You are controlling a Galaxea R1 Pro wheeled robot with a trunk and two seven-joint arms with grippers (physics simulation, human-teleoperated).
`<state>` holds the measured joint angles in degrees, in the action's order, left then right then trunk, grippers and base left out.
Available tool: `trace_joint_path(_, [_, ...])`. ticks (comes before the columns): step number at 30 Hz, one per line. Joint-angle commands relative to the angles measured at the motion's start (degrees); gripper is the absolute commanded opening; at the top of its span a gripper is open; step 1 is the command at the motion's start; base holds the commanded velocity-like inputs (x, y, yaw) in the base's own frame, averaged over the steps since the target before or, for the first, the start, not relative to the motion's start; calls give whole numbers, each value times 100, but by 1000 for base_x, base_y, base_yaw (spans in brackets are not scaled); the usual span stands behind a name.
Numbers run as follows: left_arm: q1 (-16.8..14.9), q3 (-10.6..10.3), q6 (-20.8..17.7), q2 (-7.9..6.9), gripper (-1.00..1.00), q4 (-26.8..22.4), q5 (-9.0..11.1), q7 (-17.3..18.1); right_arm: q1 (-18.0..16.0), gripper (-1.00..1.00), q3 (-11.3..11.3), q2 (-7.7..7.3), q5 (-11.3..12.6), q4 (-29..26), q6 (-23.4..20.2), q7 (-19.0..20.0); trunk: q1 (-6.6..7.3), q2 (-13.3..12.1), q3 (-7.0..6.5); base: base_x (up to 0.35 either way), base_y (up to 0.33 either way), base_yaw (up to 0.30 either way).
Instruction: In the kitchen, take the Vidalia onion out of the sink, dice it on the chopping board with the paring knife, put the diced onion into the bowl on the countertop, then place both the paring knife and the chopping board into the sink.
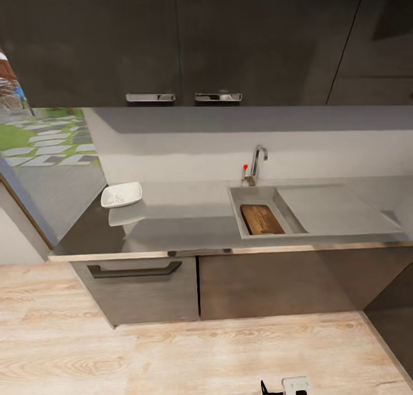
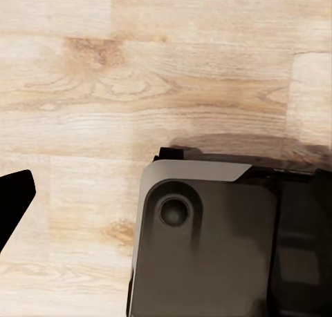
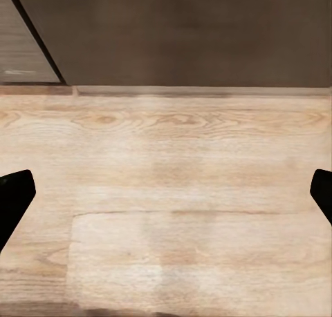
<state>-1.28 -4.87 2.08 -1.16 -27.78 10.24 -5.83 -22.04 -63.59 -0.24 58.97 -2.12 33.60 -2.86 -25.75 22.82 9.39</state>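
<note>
Diced pale onion bits [image 1: 117, 199] lay in the shallow white squarish bowl [image 1: 129, 189] on the grey glossy bench [image 1: 183, 223], the dark-brown wooden chopping board [image 1: 261, 219] rested in the steel sink [image 1: 240, 208] as required, and the right claw [image 3: 166, 196] hung wide above the floor.

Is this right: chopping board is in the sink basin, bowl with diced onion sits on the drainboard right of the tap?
Not quite. The chopping board does lie in the sink basin, but the bowl with pale bits sits on the countertop left of the tap, not on the drainboard. The head view shows this.
</note>
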Motion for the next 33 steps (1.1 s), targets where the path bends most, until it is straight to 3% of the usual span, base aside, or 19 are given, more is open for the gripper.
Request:
trace_joint_path(1, [-4,-49,20,-7,100,0,57,-41,-3,100,-48,-3,27,-9,7,-30,-3,10,2,0,0,0])
trace_joint_path(17, [-2,-52,20,-7,100,1,57,-41,37,100,-40,-21,27,45,-8,-37,-3,10,-120,0,0,0])
trace_joint_path(22, [-4,-50,20,-14,100,-7,50,-41,642,100,-38,-37,29,76,23,-67,-3,10,-122,0,0,0])
trace_joint_path(28, [-4,-49,20,-52,100,-8,48,-46,1759,100,-39,-47,43,79,73,-67,-3,10,-122,0,0,0])
trace_joint_path(30, [-4,-49,18,-63,100,-14,48,-48,1945,100,-29,-62,84,78,50,-78,-3,10,-122,0,0,0])
trace_joint_path(31, [-4,-49,15,-62,100,-15,48,-49,1978,100,8,-87,168,74,30,-84,-3,10,-122,0,0,0])
trace_joint_path(33, [-4,-51,-6,-58,100,-13,48,-57,2017,100,296,-141,658,66,-42,-105,-3,10,-122,0,0,0])
